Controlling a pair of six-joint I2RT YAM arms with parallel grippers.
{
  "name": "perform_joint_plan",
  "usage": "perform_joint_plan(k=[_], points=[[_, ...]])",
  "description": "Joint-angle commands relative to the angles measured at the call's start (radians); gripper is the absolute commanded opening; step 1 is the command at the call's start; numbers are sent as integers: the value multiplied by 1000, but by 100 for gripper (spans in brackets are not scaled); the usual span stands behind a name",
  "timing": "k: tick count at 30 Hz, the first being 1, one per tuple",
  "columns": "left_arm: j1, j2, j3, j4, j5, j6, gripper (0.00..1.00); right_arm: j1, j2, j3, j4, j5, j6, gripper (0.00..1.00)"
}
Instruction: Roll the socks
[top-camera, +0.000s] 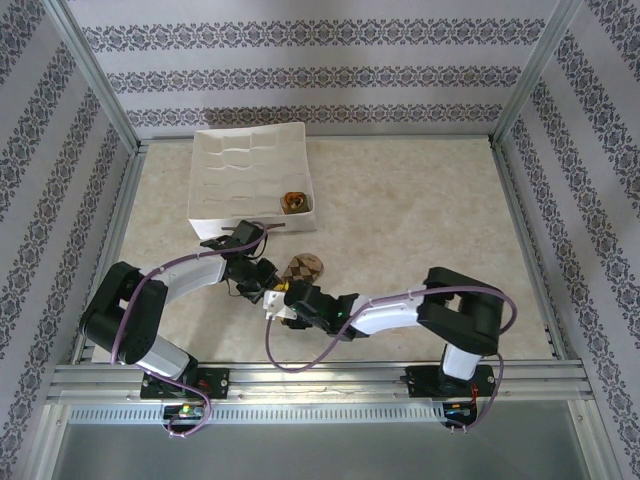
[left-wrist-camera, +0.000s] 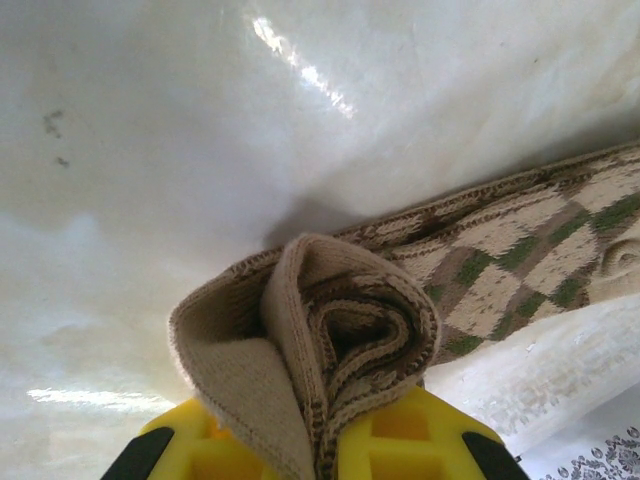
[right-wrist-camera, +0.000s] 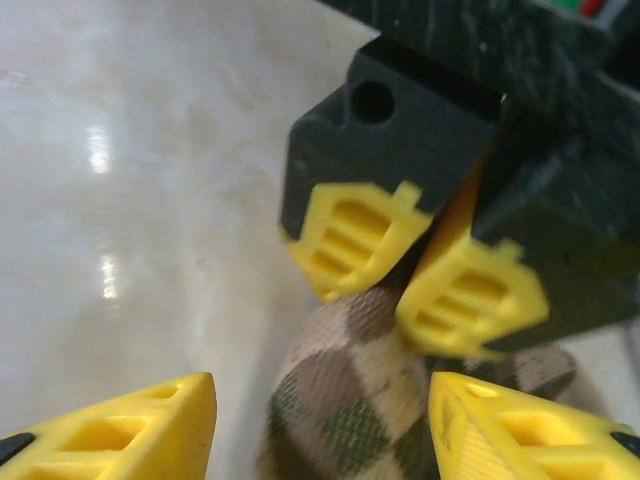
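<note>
The brown-and-beige argyle sock (top-camera: 305, 268) lies on the table in front of the white box. One end is rolled into a coil (left-wrist-camera: 350, 330), and my left gripper (left-wrist-camera: 330, 435) is shut on that coil; the rest of the sock stretches away flat to the right. My right gripper (right-wrist-camera: 320, 420) is open, its yellow fingers (right-wrist-camera: 130, 430) standing either side of the sock (right-wrist-camera: 350, 400), just below the left gripper's fingertips (right-wrist-camera: 355, 240). In the top view the two grippers meet at the sock's near end, the left gripper (top-camera: 264, 282) beside the right gripper (top-camera: 292, 298). The olive-and-orange sock (top-camera: 294, 203) sits rolled up in the box.
The white divided box (top-camera: 240, 165) stands at the back left, with its front right compartment holding the rolled sock. Aluminium frame rails (top-camera: 520, 220) and patterned walls border the table. Open tabletop (top-camera: 420, 210) lies to the right.
</note>
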Motion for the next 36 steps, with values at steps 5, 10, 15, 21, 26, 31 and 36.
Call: perform_joint_plan(k=[5,10,15,21,26,31,36], points=[[-19,28,-20,-117,-60,-6,0,9,98,104,-85,159,-84,19],[-17,-25,-11,-118,-66,-23,14,-26,106,80,-203,121,46,0],[1,-111,-5,-112,-76,-62,51,-110,56,-4,-238,-173,169,0],[24,-233,15,-103,-144,-65,68,-219,24,-60,-199,-485,258,0],[31,-265,-1,-76,-142,-56,68,-318,40,-81,-152,-670,347,0],[29,-238,-33,43,-78,-54,61,-419,82,-79,-128,-839,426,0],[1,-162,-24,131,-31,-46,59,-510,136,-57,-130,-969,502,0]])
